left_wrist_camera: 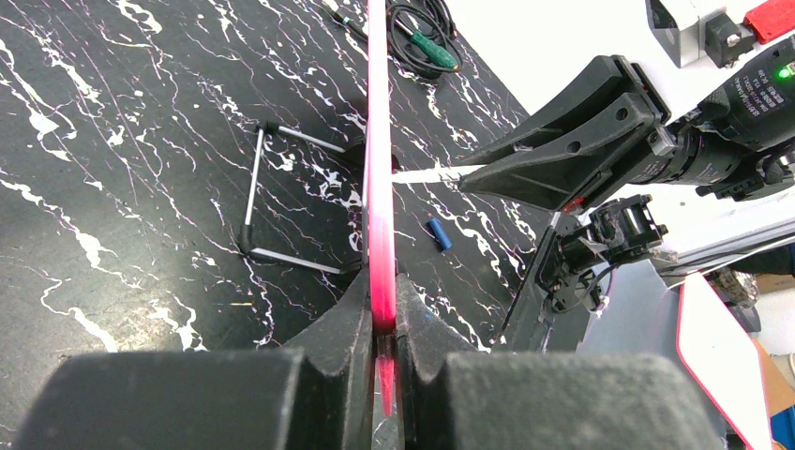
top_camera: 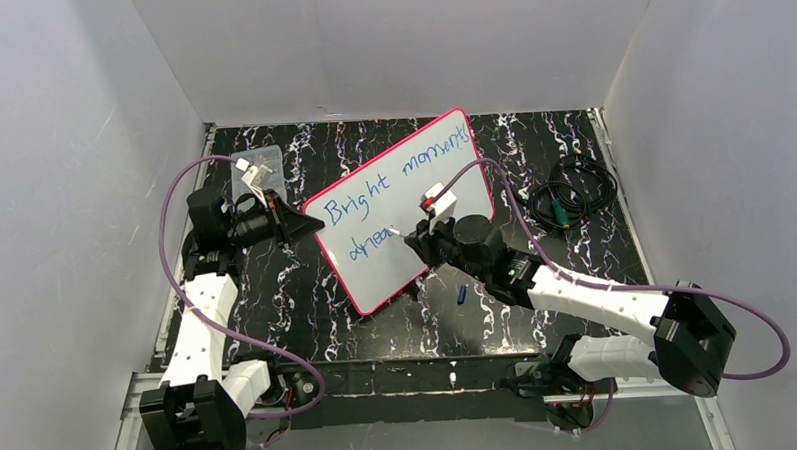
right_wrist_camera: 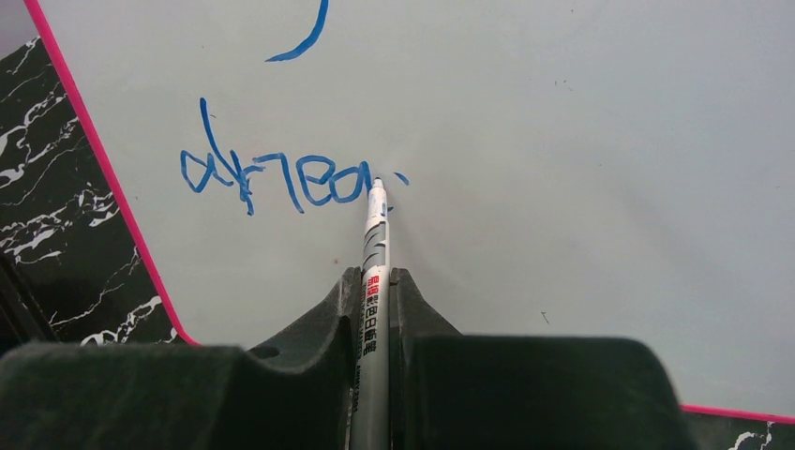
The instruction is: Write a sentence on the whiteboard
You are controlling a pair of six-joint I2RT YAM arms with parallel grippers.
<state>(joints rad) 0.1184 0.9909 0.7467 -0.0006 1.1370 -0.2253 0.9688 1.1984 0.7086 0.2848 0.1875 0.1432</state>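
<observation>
right hand (right_wrist_camera: 377, 281): grips marker (right_wrist_camera: 377, 225) | sentence (right_wrist_camera: 281, 183): just beyond tip, on whiteboard (right_wrist_camera: 581, 187)

A robotics laboratory cell is indicated: a black marbled bench (top_camera: 278, 319) is enclosed by plain white panel walls (top_camera: 72, 146). A left arm (top_camera: 202, 312) and a right arm (top_camera: 587, 293) are bolted at its near edge, and coiled cables (top_camera: 573, 191) are laid on it.

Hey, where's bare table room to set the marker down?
Bare table between the left arm and the whiteboard, also between the cable coil and the right arm. Crowded by the blue cap and right gripper.
</observation>
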